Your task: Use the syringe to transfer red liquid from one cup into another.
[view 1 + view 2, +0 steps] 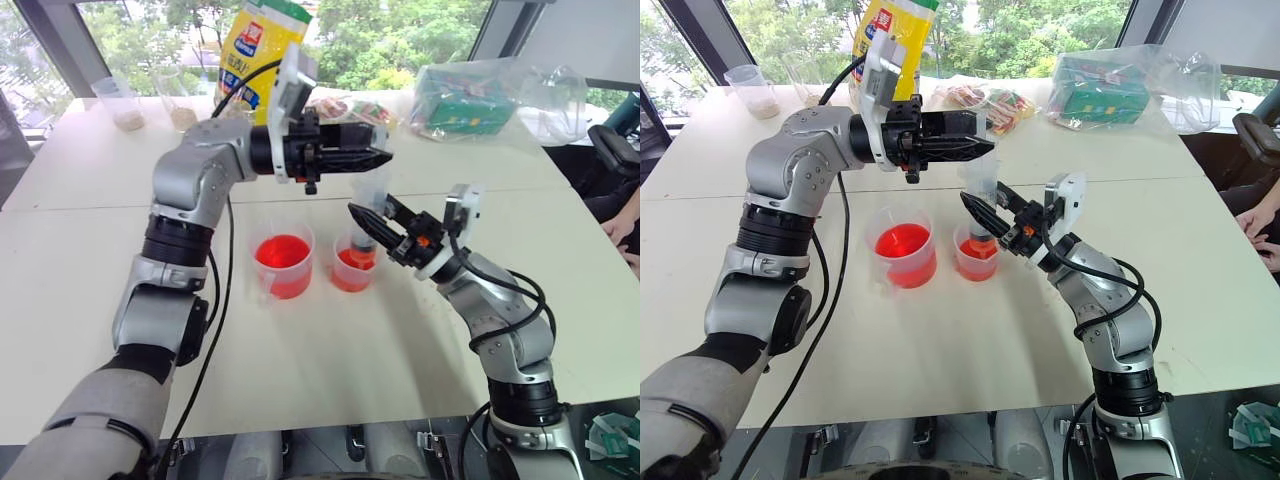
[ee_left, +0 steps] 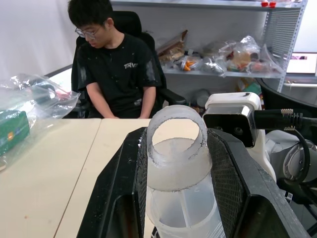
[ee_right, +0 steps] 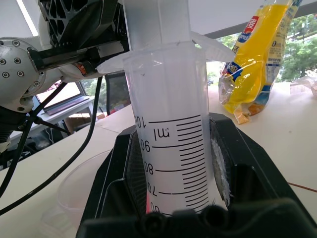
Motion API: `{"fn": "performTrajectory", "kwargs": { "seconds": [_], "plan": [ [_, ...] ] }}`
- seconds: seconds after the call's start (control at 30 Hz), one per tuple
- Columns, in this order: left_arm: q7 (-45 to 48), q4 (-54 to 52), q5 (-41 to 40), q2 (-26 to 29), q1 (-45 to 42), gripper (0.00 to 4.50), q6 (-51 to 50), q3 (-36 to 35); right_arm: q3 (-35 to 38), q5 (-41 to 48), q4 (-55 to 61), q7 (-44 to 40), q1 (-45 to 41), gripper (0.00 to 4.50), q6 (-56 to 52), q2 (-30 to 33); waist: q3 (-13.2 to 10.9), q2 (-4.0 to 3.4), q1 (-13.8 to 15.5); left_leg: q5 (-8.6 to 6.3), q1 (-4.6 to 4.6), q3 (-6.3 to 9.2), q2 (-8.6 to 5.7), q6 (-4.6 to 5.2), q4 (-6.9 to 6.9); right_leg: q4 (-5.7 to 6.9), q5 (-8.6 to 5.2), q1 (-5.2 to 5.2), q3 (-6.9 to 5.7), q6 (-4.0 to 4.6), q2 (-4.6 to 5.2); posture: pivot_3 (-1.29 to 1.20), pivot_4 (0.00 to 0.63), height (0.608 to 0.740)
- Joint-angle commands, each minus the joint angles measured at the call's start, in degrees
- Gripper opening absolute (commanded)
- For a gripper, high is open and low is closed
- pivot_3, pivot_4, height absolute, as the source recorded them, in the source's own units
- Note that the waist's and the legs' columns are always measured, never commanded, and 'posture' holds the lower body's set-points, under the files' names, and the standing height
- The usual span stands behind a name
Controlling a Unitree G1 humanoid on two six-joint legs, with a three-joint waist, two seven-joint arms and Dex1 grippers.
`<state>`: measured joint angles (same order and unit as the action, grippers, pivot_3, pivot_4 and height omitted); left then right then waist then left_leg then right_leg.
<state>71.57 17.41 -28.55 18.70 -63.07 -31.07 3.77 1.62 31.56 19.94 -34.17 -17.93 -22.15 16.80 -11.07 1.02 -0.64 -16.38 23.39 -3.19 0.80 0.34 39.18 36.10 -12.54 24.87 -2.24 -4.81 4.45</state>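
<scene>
The syringe point(image 1: 368, 200) stands upright with its lower end in the smaller handleless cup point(image 1: 352, 268), which holds red liquid. My right gripper point(image 1: 366, 222) is shut on the graduated barrel point(image 3: 171, 148) from the right. My left gripper point(image 1: 384, 158) reaches in level from the left and is shut on the white plunger's top point(image 2: 177, 148). Just left of the small cup stands the larger cup point(image 1: 283, 262) with a handle, and there is red liquid in it too. Both cups sit on the white table point(image 1: 330, 370).
At the table's far edge stand a yellow bag point(image 1: 258, 45), two clear cups with beige powder point(image 1: 125, 105), a snack packet point(image 1: 990, 100) and a clear plastic bag around a green box point(image 1: 470, 95). A person point(image 2: 116, 64) sits beyond the table's right end.
</scene>
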Motion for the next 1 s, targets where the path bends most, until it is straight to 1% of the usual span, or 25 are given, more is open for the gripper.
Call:
{"fn": "performTrajectory", "kwargs": {
  "seconds": [0.03,0.43,1.0],
  "plan": [
    [1.5,-2.8,-0.5,-0.7,0.8,1.24,-1.0,2.1,1.2,0.9,2.7,0.8,-2.5,1.43,0.9,0.1,0.0,0.00,0.0,0.00,0.00,0.00,0.00,0.00,0.00,0.00,0.00,0.00,0.00,0.00,0.00,0.00,0.150,0.740],
    [1.3,-6.0,-0.8,-1.2,3.5,1.24,-2.7,3.2,2.7,2.6,4.3,2.1,-5.5,1.43,-0.7,0.2,0.0,0.00,0.0,0.00,0.00,0.00,0.00,0.00,0.01,0.00,0.00,0.00,0.00,0.00,0.00,0.00,0.150,0.740],
    [0.6,-7.8,-0.8,-1.5,5.5,1.24,-3.9,4.0,3.1,3.7,5.8,3.0,-6.5,1.43,-2.4,0.5,0.0,0.00,0.0,0.00,0.00,0.00,0.00,0.00,0.00,0.00,0.00,0.00,0.00,0.00,0.00,0.00,0.150,0.740]
  ]
}}
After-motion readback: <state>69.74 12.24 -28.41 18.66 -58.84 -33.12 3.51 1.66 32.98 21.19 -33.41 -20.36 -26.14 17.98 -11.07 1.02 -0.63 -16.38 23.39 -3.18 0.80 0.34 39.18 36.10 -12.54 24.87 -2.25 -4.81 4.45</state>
